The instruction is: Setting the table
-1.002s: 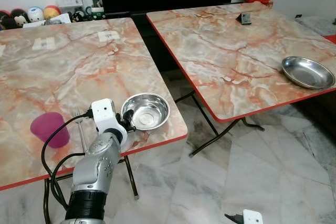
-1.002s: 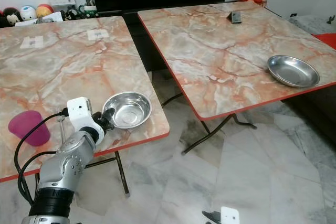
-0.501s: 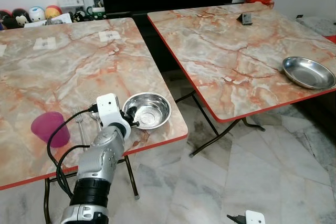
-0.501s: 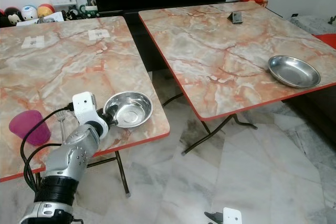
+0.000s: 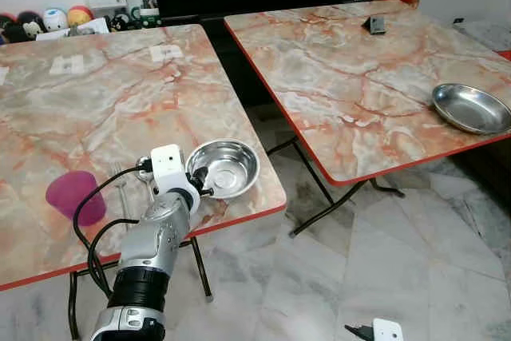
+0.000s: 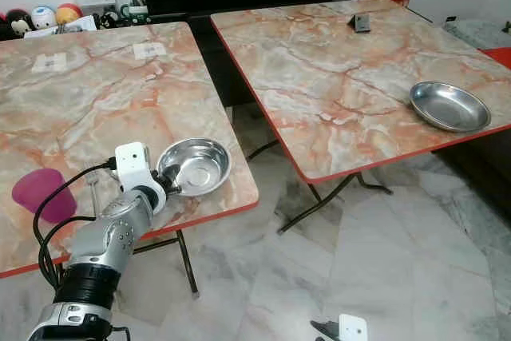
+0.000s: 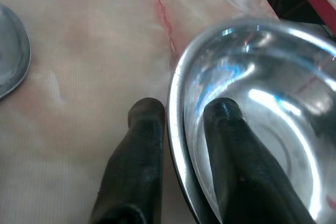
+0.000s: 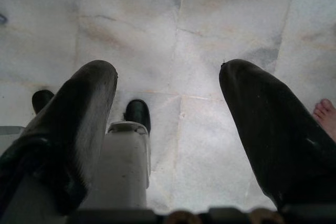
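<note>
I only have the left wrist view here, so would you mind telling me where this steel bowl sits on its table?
Observer: The steel bowl sits at the near right corner of the left table, close to its red edge.
Operator: Thank you. What lies on the other side of the left gripper?
Observer: The left gripper has one finger inside the bowl's rim and one outside; beyond it stands a pink cup.
Operator: Is there other tableware anywhere?
Observer: Yes, a steel plate rests near the front edge of the right table.
Operator: And the right arm?
Observer: The right gripper hangs open over the marble floor.
</note>
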Controlling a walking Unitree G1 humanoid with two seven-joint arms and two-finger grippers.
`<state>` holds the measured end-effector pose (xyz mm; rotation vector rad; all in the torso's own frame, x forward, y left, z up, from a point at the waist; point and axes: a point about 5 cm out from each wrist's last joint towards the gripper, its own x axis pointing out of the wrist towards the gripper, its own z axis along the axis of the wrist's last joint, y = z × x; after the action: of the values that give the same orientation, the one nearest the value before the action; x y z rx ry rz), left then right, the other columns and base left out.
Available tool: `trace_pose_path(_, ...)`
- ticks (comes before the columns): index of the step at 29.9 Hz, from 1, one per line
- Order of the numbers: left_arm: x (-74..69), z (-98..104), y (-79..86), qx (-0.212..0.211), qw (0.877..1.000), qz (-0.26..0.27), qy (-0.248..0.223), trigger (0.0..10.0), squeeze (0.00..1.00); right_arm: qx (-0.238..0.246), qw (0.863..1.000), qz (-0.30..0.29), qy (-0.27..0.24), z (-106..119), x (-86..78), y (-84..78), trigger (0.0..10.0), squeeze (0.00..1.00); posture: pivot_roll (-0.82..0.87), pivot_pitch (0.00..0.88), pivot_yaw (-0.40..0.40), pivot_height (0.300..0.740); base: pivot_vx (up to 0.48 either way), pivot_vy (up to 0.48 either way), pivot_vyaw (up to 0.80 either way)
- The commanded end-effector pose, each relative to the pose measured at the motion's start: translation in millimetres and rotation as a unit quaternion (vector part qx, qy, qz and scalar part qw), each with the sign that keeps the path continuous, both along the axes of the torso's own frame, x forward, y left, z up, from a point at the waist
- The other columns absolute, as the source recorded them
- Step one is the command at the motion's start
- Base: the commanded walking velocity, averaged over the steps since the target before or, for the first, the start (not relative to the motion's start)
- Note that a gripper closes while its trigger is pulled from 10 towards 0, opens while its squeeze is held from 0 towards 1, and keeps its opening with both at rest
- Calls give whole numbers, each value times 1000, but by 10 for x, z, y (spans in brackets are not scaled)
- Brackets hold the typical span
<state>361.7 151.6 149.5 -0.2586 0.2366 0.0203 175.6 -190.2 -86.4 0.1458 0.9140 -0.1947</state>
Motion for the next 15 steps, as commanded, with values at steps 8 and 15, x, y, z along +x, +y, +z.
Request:
trace_pose_path(8,-7,35,-30,-8,1000,-1,-3,0,0,0,1000,-8,13,-25,-56,-26,10000,0,131,109,-37,740,0,0,0)
trace_pose_path(15,-26,41,-45,-2,1000,-8,-4,0,0,0,1000,-7,13,-30,-67,-23,10000,0,132,111,-38,740,0,0,0)
